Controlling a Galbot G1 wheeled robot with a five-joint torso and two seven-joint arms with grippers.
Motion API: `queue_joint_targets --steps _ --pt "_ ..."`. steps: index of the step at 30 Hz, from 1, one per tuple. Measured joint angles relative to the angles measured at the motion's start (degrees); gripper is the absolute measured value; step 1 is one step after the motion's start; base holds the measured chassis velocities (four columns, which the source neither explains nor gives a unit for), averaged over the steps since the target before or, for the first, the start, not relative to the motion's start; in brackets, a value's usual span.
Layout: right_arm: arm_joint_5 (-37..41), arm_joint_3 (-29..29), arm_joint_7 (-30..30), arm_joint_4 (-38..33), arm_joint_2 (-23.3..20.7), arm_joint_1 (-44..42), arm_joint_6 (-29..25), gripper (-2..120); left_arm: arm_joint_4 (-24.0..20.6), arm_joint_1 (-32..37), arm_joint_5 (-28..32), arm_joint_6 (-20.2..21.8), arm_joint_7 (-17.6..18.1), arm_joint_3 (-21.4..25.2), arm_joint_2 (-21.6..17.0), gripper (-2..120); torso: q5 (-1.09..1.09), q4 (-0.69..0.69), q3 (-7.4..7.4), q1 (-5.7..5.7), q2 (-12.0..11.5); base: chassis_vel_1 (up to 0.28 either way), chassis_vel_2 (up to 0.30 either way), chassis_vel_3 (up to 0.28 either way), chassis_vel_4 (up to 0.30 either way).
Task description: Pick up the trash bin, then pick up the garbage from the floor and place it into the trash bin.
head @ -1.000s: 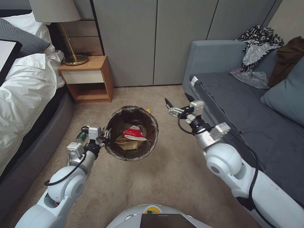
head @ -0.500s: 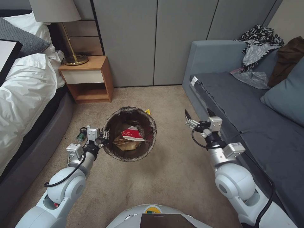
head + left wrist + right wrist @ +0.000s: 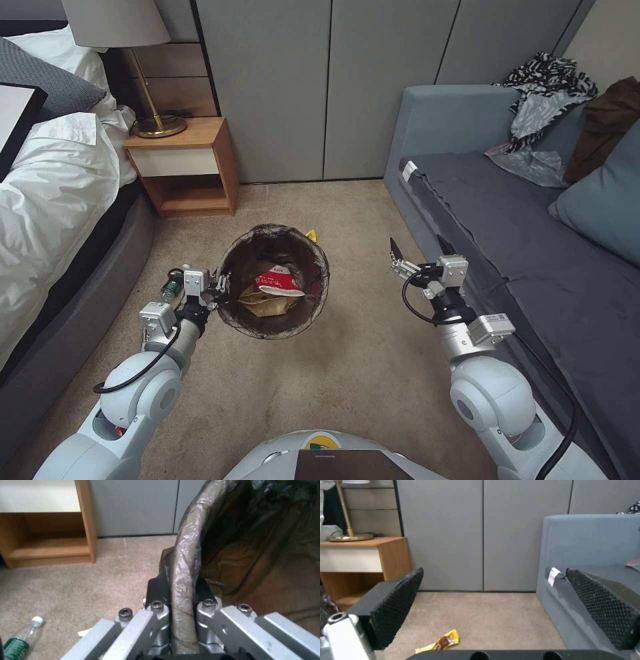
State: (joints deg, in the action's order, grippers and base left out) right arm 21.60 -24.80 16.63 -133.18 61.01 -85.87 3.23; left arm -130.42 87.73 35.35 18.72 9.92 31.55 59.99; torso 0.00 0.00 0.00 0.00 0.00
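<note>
The trash bin (image 3: 230, 257), round and lined with a dark bag, hangs just above the carpet. My left gripper (image 3: 219, 291) is shut on its left rim; in the left wrist view the two fingers (image 3: 156, 590) clamp the bagged rim (image 3: 185, 562). Inside lie a red-and-white packet (image 3: 277, 283) and a tan paper bag (image 3: 261, 304). On the floor, a yellow wrapper (image 3: 311, 235) (image 3: 439, 642) lies just behind the bin and a clear bottle with a green label (image 3: 169, 288) (image 3: 18, 641) lies left of it. My right gripper (image 3: 417, 244) (image 3: 500, 600) is open and empty, to the bin's right beside the sofa front.
A grey sofa (image 3: 507, 220) with cushions and clothes runs along the right. A wooden nightstand (image 3: 183, 163) with a brass lamp stands at the back left, and the bed (image 3: 53, 200) fills the left side. Grey wardrobe doors (image 3: 320, 80) close the back.
My right arm has drawn back from beside the bin, to the right and toward me, with the gripper still open. The bin and left gripper have barely shifted.
</note>
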Motion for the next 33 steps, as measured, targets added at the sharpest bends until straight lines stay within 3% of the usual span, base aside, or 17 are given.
queue_joint_targets --steps 33 --pt "0.03 1.31 -0.21 0.56 0.46 1.07 0.15 100 -0.11 -0.06 0.10 0.23 0.37 -0.12 0.83 4 0.00 0.00 0.00 0.00 0.00 0.000 0.000 0.000 0.000"
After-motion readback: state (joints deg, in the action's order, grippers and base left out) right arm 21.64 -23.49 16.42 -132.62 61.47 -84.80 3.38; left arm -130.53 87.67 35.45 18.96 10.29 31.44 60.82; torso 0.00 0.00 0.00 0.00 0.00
